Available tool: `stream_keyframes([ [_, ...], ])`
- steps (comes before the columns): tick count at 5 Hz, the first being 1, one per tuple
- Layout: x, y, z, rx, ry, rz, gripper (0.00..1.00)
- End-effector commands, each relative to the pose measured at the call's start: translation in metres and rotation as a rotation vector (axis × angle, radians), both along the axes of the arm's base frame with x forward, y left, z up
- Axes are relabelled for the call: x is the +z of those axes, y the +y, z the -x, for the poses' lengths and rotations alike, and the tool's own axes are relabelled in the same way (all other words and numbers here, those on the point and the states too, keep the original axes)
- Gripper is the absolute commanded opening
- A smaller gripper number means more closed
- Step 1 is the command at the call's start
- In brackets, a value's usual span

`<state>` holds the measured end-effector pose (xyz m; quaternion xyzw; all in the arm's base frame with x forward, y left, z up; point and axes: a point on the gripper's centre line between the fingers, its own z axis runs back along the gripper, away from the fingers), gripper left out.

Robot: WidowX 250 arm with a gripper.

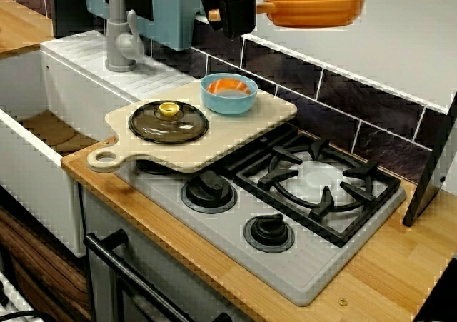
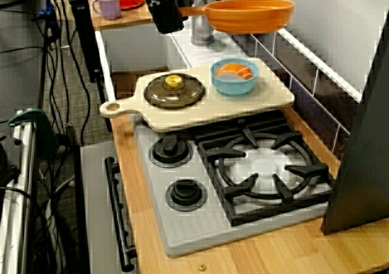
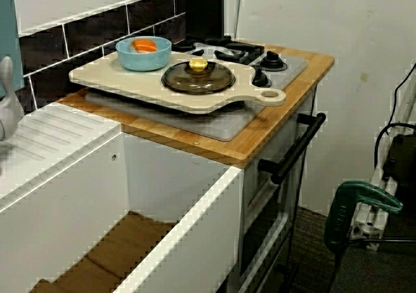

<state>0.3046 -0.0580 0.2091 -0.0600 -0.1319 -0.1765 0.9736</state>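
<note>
An orange frying pan (image 1: 314,9) hangs in the air above the back of the counter, level and well over the stove. My black gripper (image 1: 235,11) is shut on its handle (image 1: 264,8). The view along the counter shows the same: gripper (image 2: 172,10) at the handle end, pan (image 2: 246,14) above a blue bowl (image 2: 234,76). Below, a pale cutting board (image 1: 235,133) lies over the left burner, bearing a dark glass lid (image 1: 168,121) with a yellow knob and the blue bowl (image 1: 228,93), which holds something orange. The view from the sink side shows no gripper.
A black burner grate (image 1: 318,183) lies at the right of the grey stovetop, with two knobs (image 1: 208,188) (image 1: 269,230) in front. A grey faucet (image 1: 121,36) and a white sink (image 3: 188,241) stand left. A dark panel (image 1: 432,172) leans at the right edge.
</note>
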Motion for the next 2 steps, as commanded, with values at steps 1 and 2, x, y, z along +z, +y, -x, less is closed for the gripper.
stream_keyframes([
  [1, 0.0231, 0.0014, 0.0016, 0.011, -0.085, 0.013, 0.0],
  [2, 0.0243, 0.0024, 0.0029, 0.012, -0.085, 0.015, 0.0],
])
